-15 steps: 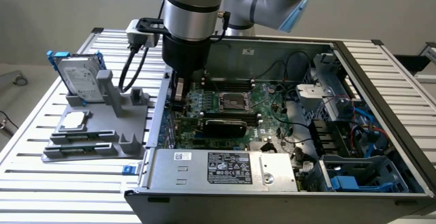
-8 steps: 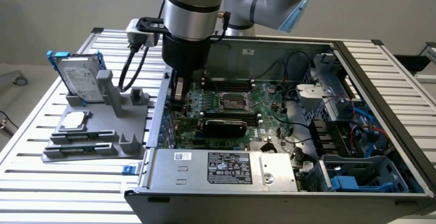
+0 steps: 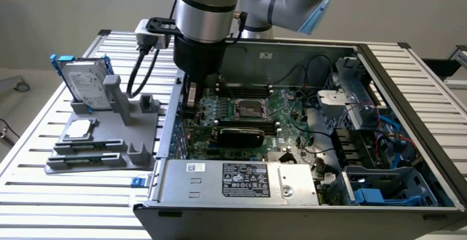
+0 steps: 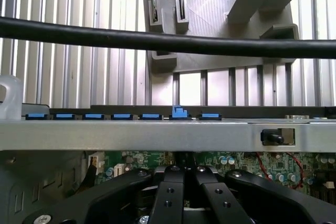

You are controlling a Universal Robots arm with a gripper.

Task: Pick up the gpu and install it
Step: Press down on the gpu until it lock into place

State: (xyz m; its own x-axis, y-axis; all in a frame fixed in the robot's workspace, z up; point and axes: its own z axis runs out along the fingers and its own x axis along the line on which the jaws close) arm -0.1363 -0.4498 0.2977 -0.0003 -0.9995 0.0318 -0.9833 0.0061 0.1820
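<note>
The green card with the shiny black cover, the gpu [image 3: 241,136], sits in the computer, at six o'clock from the chip socket. The robot's hand [image 4: 184,182] is shut, holding nothing, so the fitting step looks done.

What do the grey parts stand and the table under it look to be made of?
The grey parts stand looks like matte moulded or printed plastic: uniform dull grey, no shine. The table looks like bare aluminium slats: pale ribbed strips with a soft metallic sheen. Neither can be confirmed by look alone.
</note>
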